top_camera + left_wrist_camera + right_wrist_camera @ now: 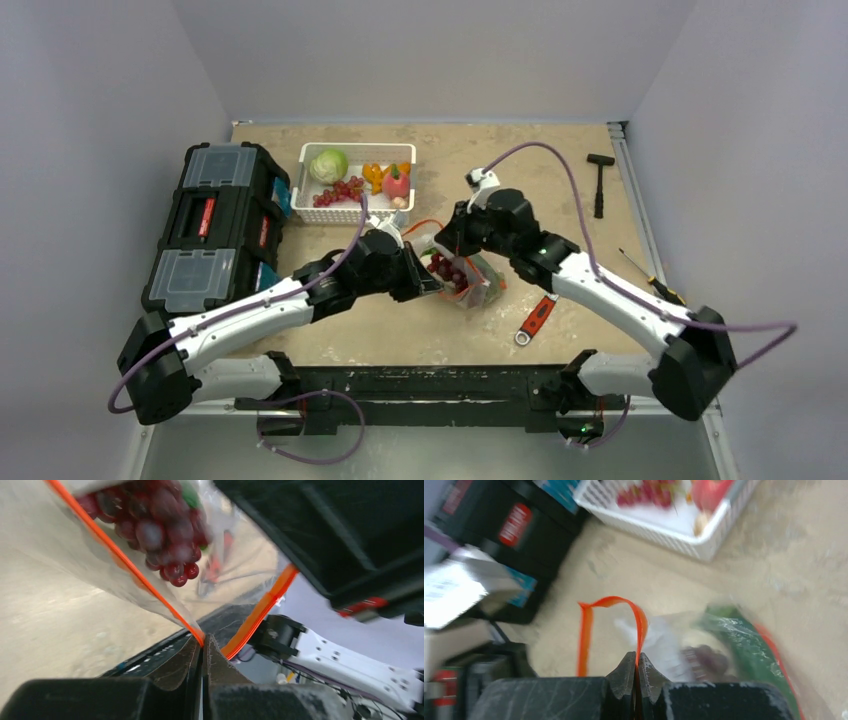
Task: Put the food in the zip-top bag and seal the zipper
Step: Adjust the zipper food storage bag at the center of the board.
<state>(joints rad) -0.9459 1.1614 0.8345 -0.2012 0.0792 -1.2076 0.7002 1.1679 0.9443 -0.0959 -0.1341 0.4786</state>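
Toolbox [215, 225] left of zip-top bag [478, 290]; basket [335, 213] behind.

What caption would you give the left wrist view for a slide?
Left fingers pinch the orange-red zipper of the clear bag, with dark red grapes visible inside.

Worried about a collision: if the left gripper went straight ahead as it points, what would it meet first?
Probably the zip-top bag itself: the left gripper, shut on its zipper, points into the film, with grapes behind.
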